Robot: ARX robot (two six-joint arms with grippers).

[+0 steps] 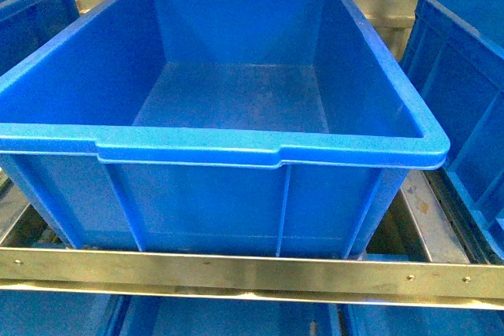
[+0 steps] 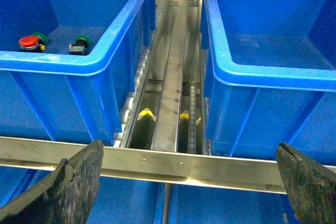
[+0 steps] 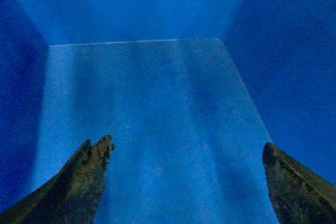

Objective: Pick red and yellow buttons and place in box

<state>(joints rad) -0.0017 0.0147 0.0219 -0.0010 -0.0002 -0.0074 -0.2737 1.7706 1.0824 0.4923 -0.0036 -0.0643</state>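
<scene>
In the left wrist view a red button [image 2: 29, 42] lies inside the blue bin [image 2: 94, 64] on the left side, near its front wall. A yellow button is out of view. The box [image 1: 236, 147], a large bright-blue bin, fills the front view, and its floor is bare. Its rim [image 2: 262, 74] also shows in the left wrist view. My left gripper [image 2: 189, 174] is open and empty, low in front of the metal rail [image 2: 178, 163], apart from the button. My right gripper [image 3: 186, 166] is open over the bare floor of a blue bin [image 3: 152, 103]; I cannot tell which one.
Two green-capped buttons [image 2: 80, 44] [image 2: 41, 38] lie beside the red one. Metal roller tracks [image 2: 170, 98] run between the two bins. More blue bins stand at the left [image 1: 31, 5] and right [image 1: 465, 76] of the box. A steel rail [image 1: 252, 273] crosses in front.
</scene>
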